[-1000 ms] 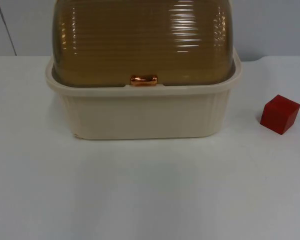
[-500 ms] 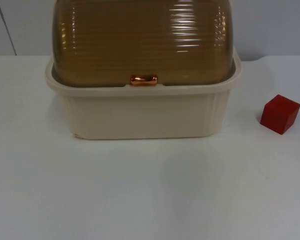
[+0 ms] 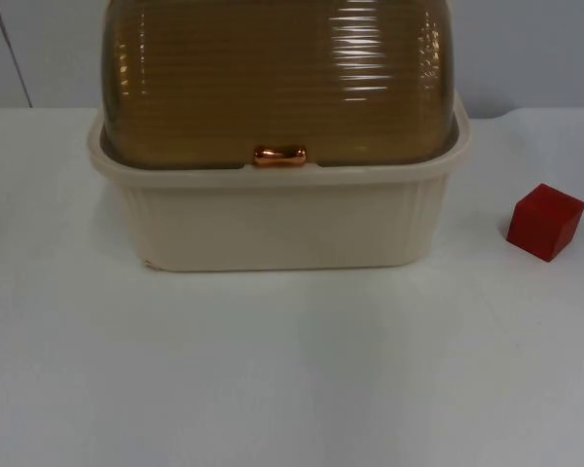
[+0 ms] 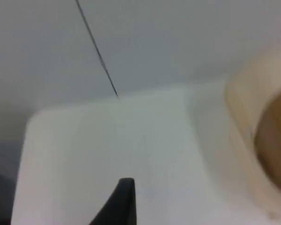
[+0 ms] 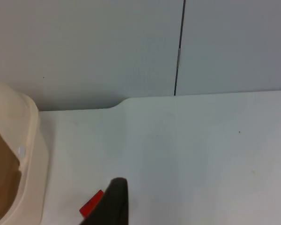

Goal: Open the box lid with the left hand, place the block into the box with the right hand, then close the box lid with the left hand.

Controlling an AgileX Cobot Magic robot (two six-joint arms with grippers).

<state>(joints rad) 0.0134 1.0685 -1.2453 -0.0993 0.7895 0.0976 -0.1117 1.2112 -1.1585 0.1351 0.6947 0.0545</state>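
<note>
Box (image 3: 277, 219): cream, brown domed lid (image 3: 277, 83) shut.
Block (image 3: 544, 222): red, right of box, apart.
Grippers: finger state cannot be told.

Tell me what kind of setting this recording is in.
Probably a lab or test bench, not a home: a bare white table ending at a grey partition wall, with just a closed box and a red block laid out.

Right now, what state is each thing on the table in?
box lid: shut, domed down onto the box rim.
lid handle: untouched, at the lid's front edge.
box: upright on the table.
red block: on the table beside the box, apart from it, not gripped.
</note>
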